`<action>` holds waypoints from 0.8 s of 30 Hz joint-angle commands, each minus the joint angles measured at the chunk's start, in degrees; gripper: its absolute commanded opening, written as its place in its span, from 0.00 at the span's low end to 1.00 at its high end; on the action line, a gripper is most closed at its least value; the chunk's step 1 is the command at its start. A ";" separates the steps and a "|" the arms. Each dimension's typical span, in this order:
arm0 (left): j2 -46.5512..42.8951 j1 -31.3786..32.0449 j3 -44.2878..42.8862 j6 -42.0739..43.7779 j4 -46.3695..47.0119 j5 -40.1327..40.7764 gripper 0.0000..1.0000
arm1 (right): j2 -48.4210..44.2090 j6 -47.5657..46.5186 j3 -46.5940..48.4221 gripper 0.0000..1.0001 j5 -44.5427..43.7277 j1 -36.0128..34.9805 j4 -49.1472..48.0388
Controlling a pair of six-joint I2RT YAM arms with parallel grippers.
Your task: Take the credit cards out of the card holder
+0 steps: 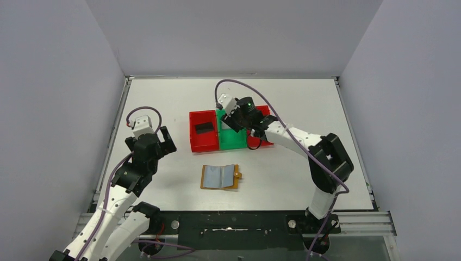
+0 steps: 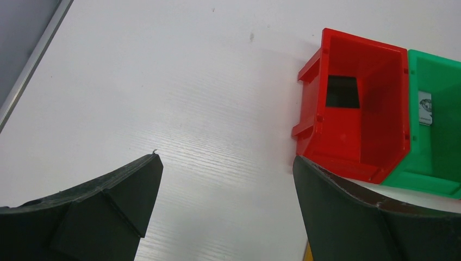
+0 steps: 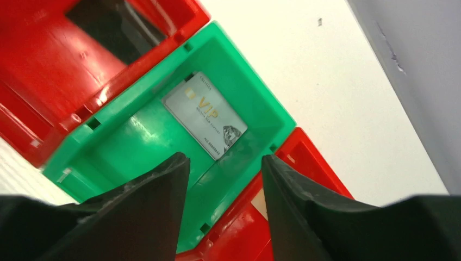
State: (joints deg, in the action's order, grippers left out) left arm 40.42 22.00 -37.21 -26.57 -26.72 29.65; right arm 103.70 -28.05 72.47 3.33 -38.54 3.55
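Observation:
The card holder lies open and flat on the table in front of the bins, showing its two pale blue-grey panels and its small side tab. A silver VIP credit card lies on the floor of the green bin. A black card lies in the left red bin. My right gripper hangs open over the back half of the green bin, with nothing between its fingers. My left gripper is wide open and empty over bare table, left of the bins.
The three bins stand side by side mid-table: red, green and another red, which my right arm partly hides. Grey walls close in the table on three sides. A metal rail runs along the left edge.

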 commanded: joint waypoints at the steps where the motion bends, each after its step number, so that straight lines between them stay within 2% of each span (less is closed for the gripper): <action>1: 0.01 -0.46 -0.67 0.64 3.26 -0.21 0.93 | -9.88 33.49 0.88 0.56 -5.69 0.62 0.63; 5: 0.76 -0.64 -0.67 0.55 3.09 -0.52 0.93 | -11.61 56.06 5.40 0.56 -12.61 0.48 18.41; 9: 0.80 -0.77 -0.67 0.55 3.00 -0.08 0.93 | -16.84 68.63 -1.92 0.56 -16.70 -3.39 19.08; 12: 1.00 -1.28 -0.67 0.32 2.90 0.58 0.93 | -19.13 75.87 -6.72 0.57 -24.15 -9.93 19.23; 16: 1.76 -1.65 -0.70 0.20 3.17 -1.04 0.93 | -17.59 83.88 -6.60 0.58 -34.02 -19.85 24.73; 21: 2.82 -1.77 -0.67 0.49 3.51 -1.99 0.93 | -11.43 89.32 -3.38 0.58 -37.68 -28.14 26.87; 24: 3.22 -2.08 -0.67 0.64 3.56 -1.90 0.93 | -7.10 90.64 -1.50 0.58 -35.84 -29.96 26.94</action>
State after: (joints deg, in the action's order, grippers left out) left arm 43.44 20.51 -37.21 -26.52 -26.70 28.23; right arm 92.33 56.16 66.96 -27.88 -66.78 29.52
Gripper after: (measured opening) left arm 0.934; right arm 0.578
